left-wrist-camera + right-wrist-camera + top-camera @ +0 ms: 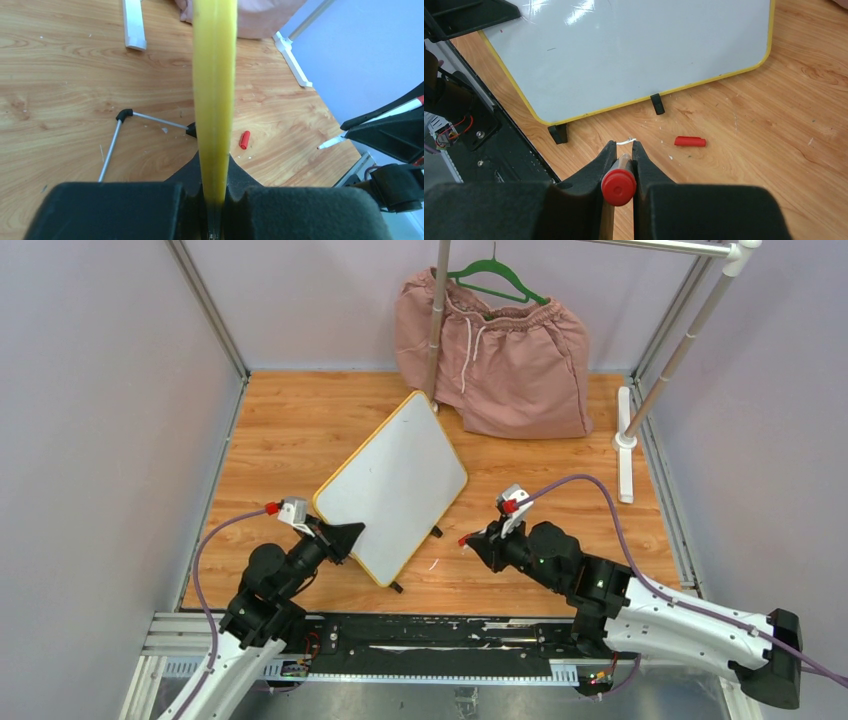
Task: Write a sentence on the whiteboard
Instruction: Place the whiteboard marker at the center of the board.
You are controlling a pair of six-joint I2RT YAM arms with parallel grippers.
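**Whiteboard [400, 480]:** stands on the table [280, 440], propped on its black feet [657, 103] and turned diagonally. Its face is plain white and points toward the right arm.

**Left arm:** reaches forward from its base and bends right toward the board. The left gripper [350, 535] meets the board's near left edge. In the left wrist view, both fingers [115, 210] are clamped narrow on the yellow rim [215, 100], which runs straight up between them.

**Right arm:** extends leftward from its base, low and stretched out. The right gripper [480, 538] points at the board's near corner and sits just clear of the near edge. Its fingers are closed narrow on the marker [619, 186], red end toward the wrist and white tip [628, 141] past the fingertips.

**Cap [690, 141]:** red, lying on the table beside the board's near edge.
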